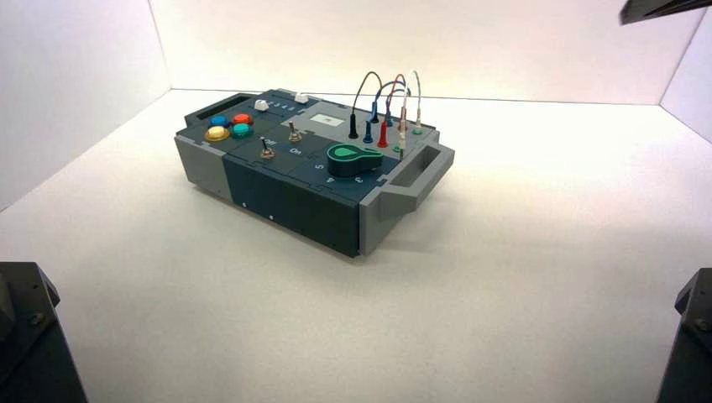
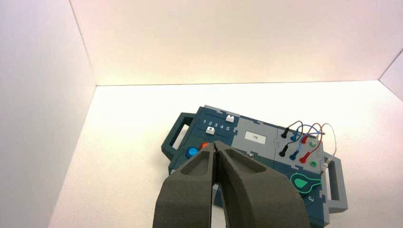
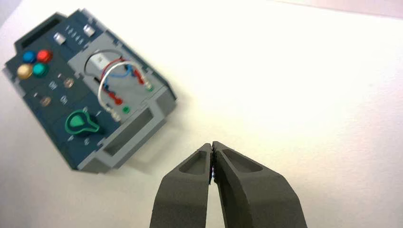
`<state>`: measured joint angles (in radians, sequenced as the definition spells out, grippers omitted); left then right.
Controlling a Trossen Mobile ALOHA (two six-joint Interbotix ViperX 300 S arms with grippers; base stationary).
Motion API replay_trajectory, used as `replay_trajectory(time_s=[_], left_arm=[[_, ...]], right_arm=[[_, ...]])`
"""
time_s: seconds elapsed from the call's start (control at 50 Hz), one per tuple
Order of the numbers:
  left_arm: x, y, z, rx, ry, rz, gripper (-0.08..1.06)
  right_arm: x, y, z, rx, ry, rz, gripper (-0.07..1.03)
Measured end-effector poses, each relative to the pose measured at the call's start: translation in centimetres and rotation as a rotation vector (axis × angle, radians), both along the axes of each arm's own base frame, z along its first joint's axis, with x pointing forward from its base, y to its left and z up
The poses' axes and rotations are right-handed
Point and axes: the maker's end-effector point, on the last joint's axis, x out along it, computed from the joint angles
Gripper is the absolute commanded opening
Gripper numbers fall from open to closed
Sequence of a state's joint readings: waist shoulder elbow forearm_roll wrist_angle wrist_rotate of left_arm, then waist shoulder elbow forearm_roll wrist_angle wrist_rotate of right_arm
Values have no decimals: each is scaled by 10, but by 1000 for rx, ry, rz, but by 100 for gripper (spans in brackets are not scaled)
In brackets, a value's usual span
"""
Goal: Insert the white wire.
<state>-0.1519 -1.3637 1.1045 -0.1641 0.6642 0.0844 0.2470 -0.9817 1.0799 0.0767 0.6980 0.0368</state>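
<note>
Comparing views: right wrist view shows near plug [image 3: 116, 116] of white wire [image 3: 100, 93] lying off near green socket [image 3: 126, 109], beside it; far plug [image 3: 148, 84] at far green socket [image 3: 150, 89]. High view: wire stands as a tall arch at box's [image 1: 294, 214] 2 o'clock, but doesn't make that gap clear. Left wrist view reads 1–5 by sliders; left gripper [image 2: 215, 145] covers some buttons and switches there, right wrist view shows them all.

Counts: 4 buttons [image 3: 44, 56] (blue, red, yellow, green) at 10 o'clock, 2 white sliders [image 3: 89, 30] at 11, 2 toggle switches [image 1: 267, 149], 1 green knob [image 3: 77, 122] at 4, 2 handles [image 3: 126, 130], 4 wires: black, blue, red, white.

Left fingers closed together, nothing held. Right gripper [image 3: 212, 146] off box's 3 o'clock handle, tips together, also empty.
</note>
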Motion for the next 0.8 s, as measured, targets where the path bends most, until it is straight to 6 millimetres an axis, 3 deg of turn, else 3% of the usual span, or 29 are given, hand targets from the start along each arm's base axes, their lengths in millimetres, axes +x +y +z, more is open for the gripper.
replay_trajectory(time_s=[0.3, 0.58, 0.8], left_arm=[[1, 0, 2, -4, -10, 0, -3], [3, 0, 0, -4, 0, 4, -3], [8, -1, -5, -2, 28, 5, -3]], right_arm=[[-3, 37, -17, 19, 100, 141, 16], [5, 47, -13, 56, 18, 152, 27], [15, 50, -21, 111, -28, 110, 28]])
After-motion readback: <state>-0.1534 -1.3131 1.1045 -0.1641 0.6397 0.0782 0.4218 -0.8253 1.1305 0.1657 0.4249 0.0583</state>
